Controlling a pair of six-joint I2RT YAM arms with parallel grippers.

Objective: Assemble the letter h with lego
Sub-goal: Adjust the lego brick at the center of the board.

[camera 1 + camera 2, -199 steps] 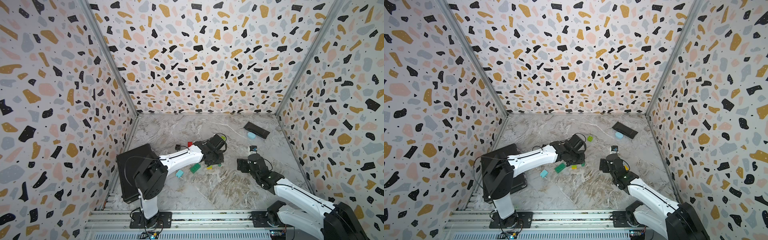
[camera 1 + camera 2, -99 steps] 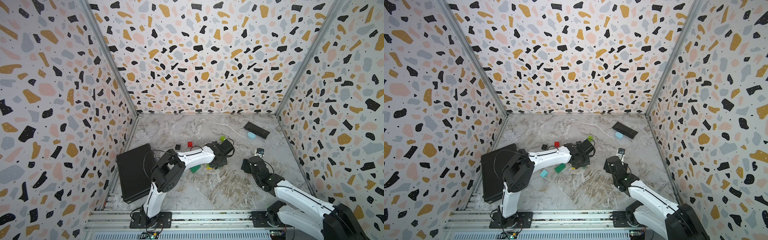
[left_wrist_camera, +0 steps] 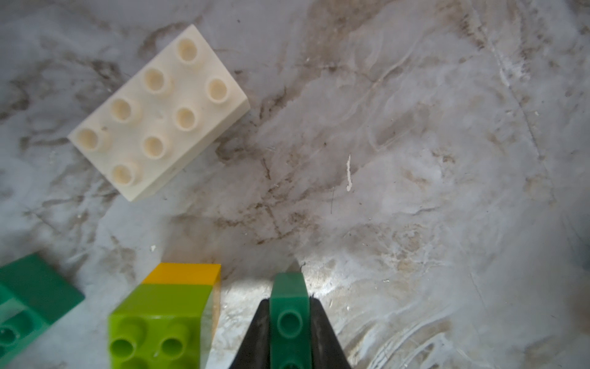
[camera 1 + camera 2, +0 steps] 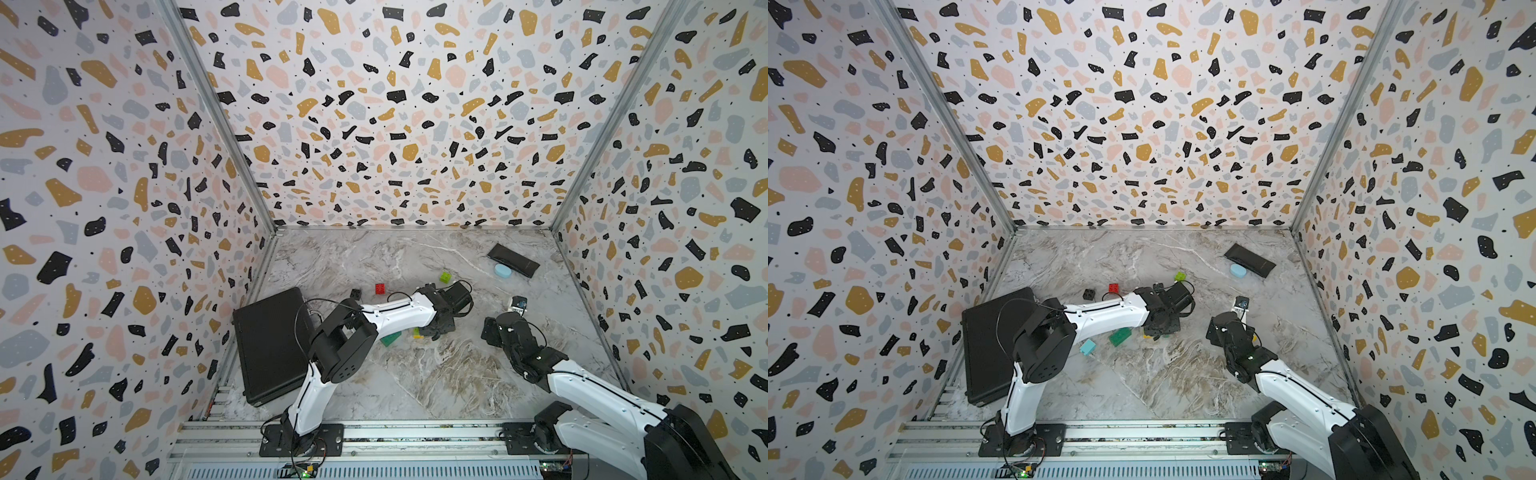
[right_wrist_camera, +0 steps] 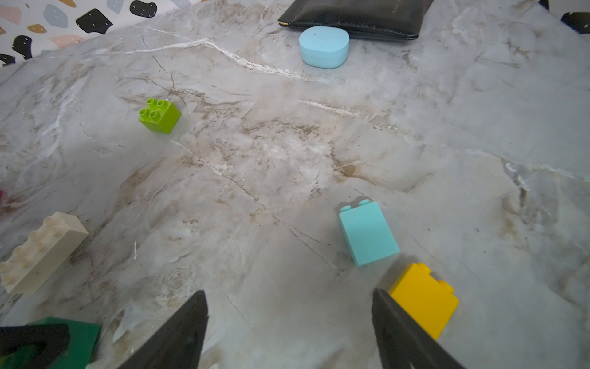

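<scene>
While L tool [image 3: 290, 300] grips grn brick [image 3: 290, 319], lime/yel stack [image 3: 166, 306] sits beside.

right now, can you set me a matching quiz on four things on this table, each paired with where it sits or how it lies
Things:
1 red brick
2 pale-blue oval
3 white long brick
4 narrow dark green brick

Places:
a in the left hand
b right beside the black pouch
c near the black brick, not touching it
d flat on the table, eight studs up

Pairs: 1-c, 2-b, 3-d, 4-a
</scene>
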